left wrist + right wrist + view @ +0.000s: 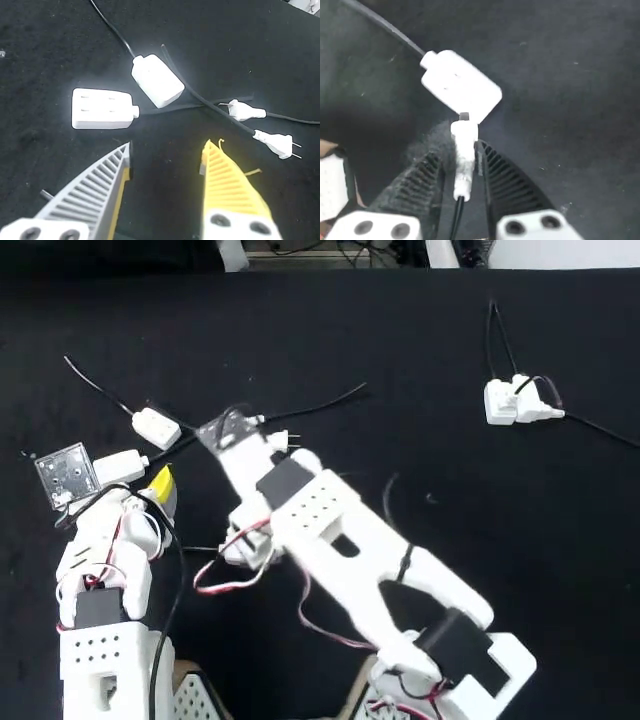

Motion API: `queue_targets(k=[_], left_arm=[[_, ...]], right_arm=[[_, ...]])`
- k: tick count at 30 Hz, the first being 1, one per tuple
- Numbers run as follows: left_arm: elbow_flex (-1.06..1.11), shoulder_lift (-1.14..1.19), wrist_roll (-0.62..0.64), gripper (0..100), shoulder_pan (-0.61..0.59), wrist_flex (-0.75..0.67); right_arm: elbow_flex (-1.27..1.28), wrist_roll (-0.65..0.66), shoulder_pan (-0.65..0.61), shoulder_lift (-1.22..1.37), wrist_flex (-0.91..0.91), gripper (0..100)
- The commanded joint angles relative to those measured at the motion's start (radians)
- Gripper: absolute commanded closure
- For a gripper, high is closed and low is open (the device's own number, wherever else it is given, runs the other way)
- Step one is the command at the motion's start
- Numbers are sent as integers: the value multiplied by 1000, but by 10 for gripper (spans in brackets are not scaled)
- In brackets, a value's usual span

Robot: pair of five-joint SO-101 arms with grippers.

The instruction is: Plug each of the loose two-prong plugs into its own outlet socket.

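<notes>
My right gripper (459, 150) is shut on a white two-prong plug (464, 135). The plug's front end meets the edge of a white corded socket (461, 90); the prongs are hidden. In the high view this gripper (232, 432) sits left of centre, close to the corded socket (156, 427). My left gripper (167, 146) is open and holds nothing, just short of a white outlet block (102, 108). The corded socket (157, 80) lies beyond that block. Two loose plugs (245, 110) (274, 142) lie side by side to one side, one with its prongs pointing toward the sockets, the other away from them.
A white outlet with a plug seated in it (515, 402) lies at the far right. A small grey square plate (67, 475) lies by the left arm. Thin black cords (320, 405) cross the black table around the sockets.
</notes>
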Motion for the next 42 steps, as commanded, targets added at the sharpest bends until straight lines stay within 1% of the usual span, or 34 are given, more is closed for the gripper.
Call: queue_targets(k=[1,5,12,15,24,28,35,39,42], left_arm=[[-24,-5,9,766,-10,-14],[-24,-5,9,766,-10,-14],[-28,-5,11,766,-12,-15],[-28,-5,11,766,-12,-17],[-30,-5,11,766,-12,-14],[-30,-5,11,766,-12,-14],[-30,-5,11,766,-12,-15],[-30,-5,11,766,-12,-15],[-30,-5,11,766,-12,-15]], right_arm=[[48,14,-54,-96,-55,988],[136,69,-60,-160,-133,988],[245,78,-58,-162,-203,988],[263,101,-52,-162,-229,988],[283,107,66,-113,-341,988],[283,155,126,-88,-381,988],[249,163,170,-81,-385,988],[203,203,210,-79,-387,988],[171,204,230,-79,-393,988]])
